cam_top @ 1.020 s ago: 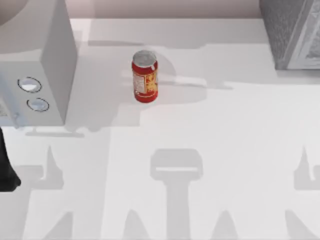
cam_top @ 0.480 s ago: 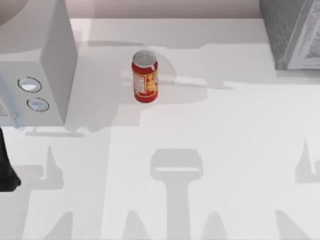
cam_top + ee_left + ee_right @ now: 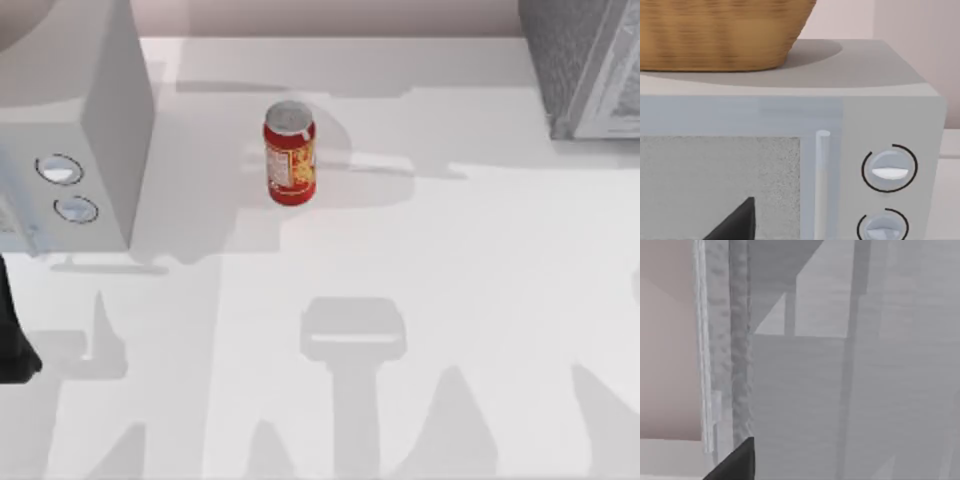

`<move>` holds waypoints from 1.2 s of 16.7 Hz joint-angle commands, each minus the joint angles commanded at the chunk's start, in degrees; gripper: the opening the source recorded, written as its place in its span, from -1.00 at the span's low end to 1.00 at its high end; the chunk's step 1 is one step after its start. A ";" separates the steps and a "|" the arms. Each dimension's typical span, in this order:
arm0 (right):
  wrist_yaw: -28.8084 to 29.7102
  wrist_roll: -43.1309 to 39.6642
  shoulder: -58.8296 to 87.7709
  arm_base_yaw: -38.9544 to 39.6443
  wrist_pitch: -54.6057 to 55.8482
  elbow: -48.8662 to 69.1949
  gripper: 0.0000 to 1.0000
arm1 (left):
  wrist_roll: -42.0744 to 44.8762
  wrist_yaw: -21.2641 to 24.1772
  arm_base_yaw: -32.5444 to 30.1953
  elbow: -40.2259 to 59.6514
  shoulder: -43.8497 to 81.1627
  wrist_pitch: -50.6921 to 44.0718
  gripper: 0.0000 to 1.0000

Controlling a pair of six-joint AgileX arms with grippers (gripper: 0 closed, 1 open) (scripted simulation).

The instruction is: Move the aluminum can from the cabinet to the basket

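The aluminum can (image 3: 290, 153) is small and red, with a silver top and a yellow-and-white label. It stands upright on the white table, left of centre toward the back, and nothing touches it. The grey cabinet (image 3: 580, 70) is at the back right, and the right wrist view looks close onto the cabinet (image 3: 840, 390). The woven basket (image 3: 715, 35) sits on top of a microwave (image 3: 880, 100). A dark piece of my left gripper (image 3: 735, 225) faces the microwave door. A dark piece of my right gripper (image 3: 735, 462) is near the cabinet's front.
The grey microwave (image 3: 100, 130) with two round knobs fills the table's left back. A dark part of my left arm (image 3: 12, 345) shows at the left edge. Arm shadows lie across the open white table (image 3: 450, 260) in front of the can.
The arm shadows at the table's right front have shifted. The can, microwave and cabinet have not moved.
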 joint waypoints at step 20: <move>-30.46 0.31 44.26 -31.25 29.65 9.75 1.00 | 0.00 0.00 0.00 0.00 0.00 0.00 1.00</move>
